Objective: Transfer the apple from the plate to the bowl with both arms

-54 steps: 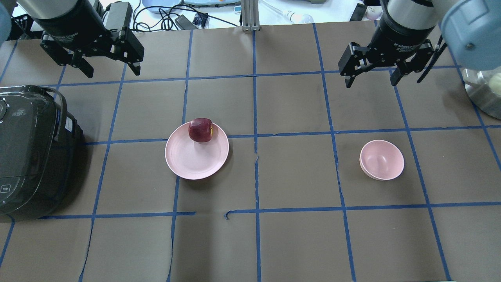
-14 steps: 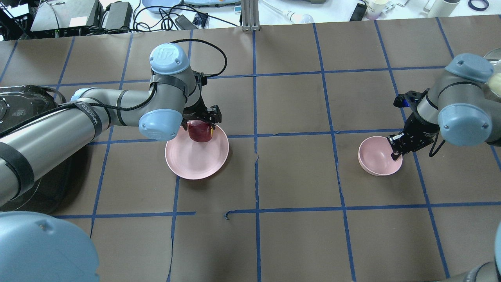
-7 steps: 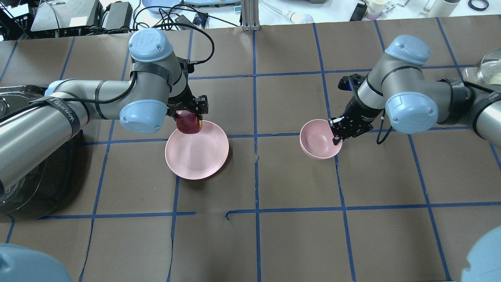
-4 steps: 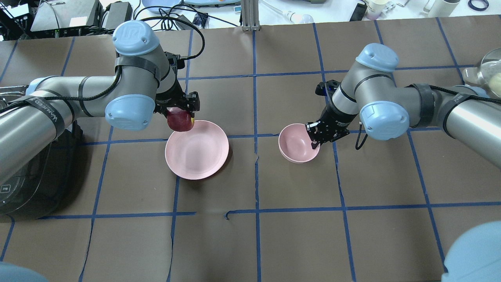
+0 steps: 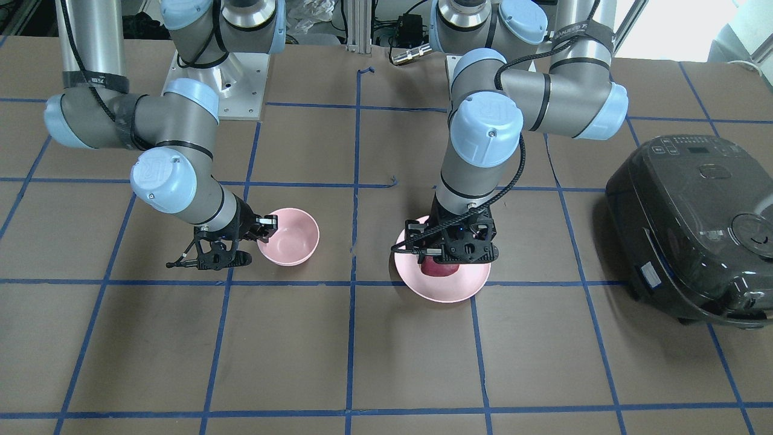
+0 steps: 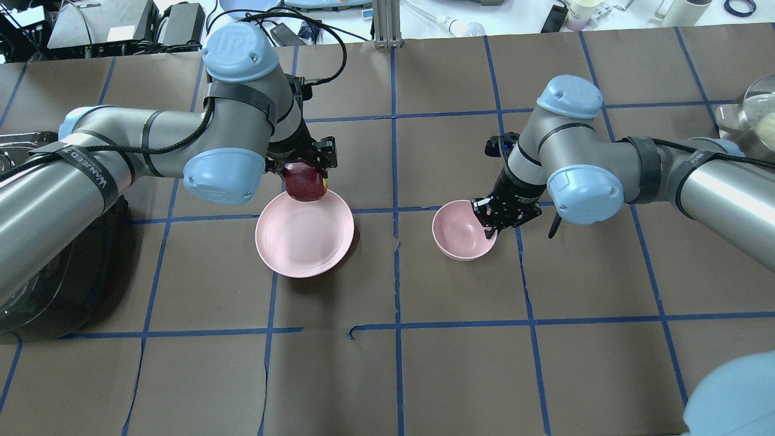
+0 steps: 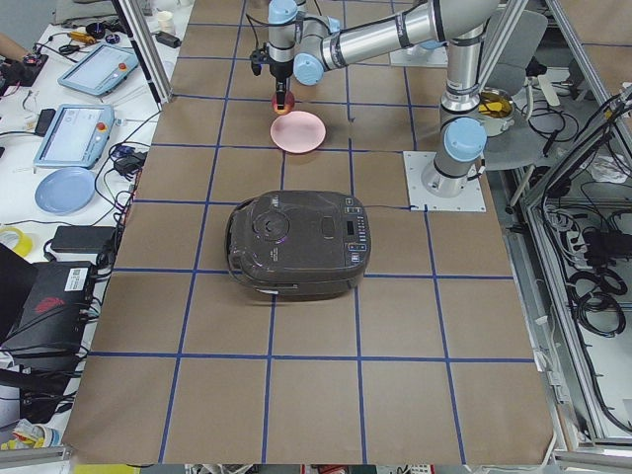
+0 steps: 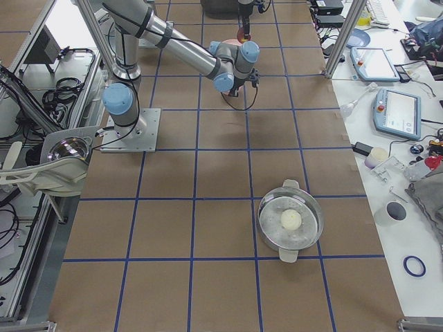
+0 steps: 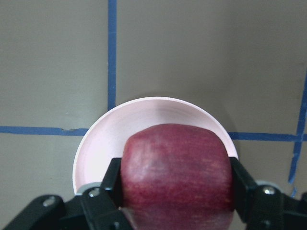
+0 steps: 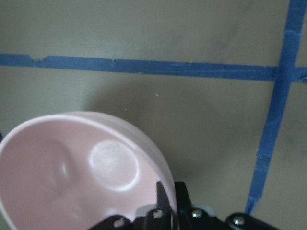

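My left gripper (image 6: pixel 304 171) is shut on the dark red apple (image 6: pixel 304 183) and holds it above the far rim of the pale pink plate (image 6: pixel 303 242). The left wrist view shows the apple (image 9: pixel 177 167) clamped between both fingers, with the plate (image 9: pixel 115 139) below. My right gripper (image 6: pixel 491 221) is shut on the right rim of the small pink bowl (image 6: pixel 459 230), which stands to the right of the plate, apart from it. The right wrist view shows the bowl (image 10: pixel 72 177) empty, its rim pinched. From the front I see the apple (image 5: pixel 439 269), the plate (image 5: pixel 450 291) and the bowl (image 5: pixel 291 238).
A black rice cooker (image 5: pixel 688 223) stands on the table at my left end. A metal pot (image 8: pixel 291 221) with a pale ball in it stands at my right end. Blue tape lines grid the brown table cover.
The left gripper took the apple off the plate, lifted it, and has just moved it right. The right gripper gripped the bowl and carried it left toward the plate.
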You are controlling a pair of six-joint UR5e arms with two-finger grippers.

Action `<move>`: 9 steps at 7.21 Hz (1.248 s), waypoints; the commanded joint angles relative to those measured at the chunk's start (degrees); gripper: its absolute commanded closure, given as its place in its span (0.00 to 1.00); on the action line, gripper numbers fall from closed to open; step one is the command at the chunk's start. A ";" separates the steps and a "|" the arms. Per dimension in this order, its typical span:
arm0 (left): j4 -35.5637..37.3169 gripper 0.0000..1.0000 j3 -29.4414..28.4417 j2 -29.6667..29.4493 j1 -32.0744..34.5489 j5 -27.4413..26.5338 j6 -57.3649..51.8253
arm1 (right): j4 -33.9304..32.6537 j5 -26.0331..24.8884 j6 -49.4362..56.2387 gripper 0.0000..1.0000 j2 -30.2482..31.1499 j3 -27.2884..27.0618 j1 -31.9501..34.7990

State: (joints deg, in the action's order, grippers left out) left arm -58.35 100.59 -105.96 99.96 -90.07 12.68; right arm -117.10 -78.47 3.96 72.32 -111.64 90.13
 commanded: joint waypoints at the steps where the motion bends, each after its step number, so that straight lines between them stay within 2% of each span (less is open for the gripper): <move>1: 0.33 0.88 -0.40 0.22 4.25 3.48 5.57 | 0.04 -0.10 -0.70 0.15 0.53 -1.12 0.13; 2: 0.77 0.91 -0.49 0.23 6.71 3.50 6.73 | 0.55 -0.71 -0.97 0.00 1.93 -0.25 -0.31; 3: 2.08 0.91 -1.01 -0.56 8.65 3.68 11.61 | 1.60 -3.15 -1.84 0.00 4.90 1.67 -0.92; 5: 2.36 0.92 -1.71 -0.65 12.26 5.68 16.03 | 11.76 -5.10 -1.06 0.00 8.34 8.33 -5.12; 7: 8.31 0.92 -2.86 -2.58 15.41 11.22 22.46 | 19.85 -8.88 -1.05 0.00 10.72 16.41 -8.91; 9: 10.26 0.92 -3.04 -4.77 17.28 11.15 25.98 | 20.77 -8.63 -1.67 0.00 11.17 22.85 -9.45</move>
State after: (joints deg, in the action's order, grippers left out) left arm -49.55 97.69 -109.23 116.09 -79.28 36.64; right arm -97.47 -86.94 2.77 83.02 -92.70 81.17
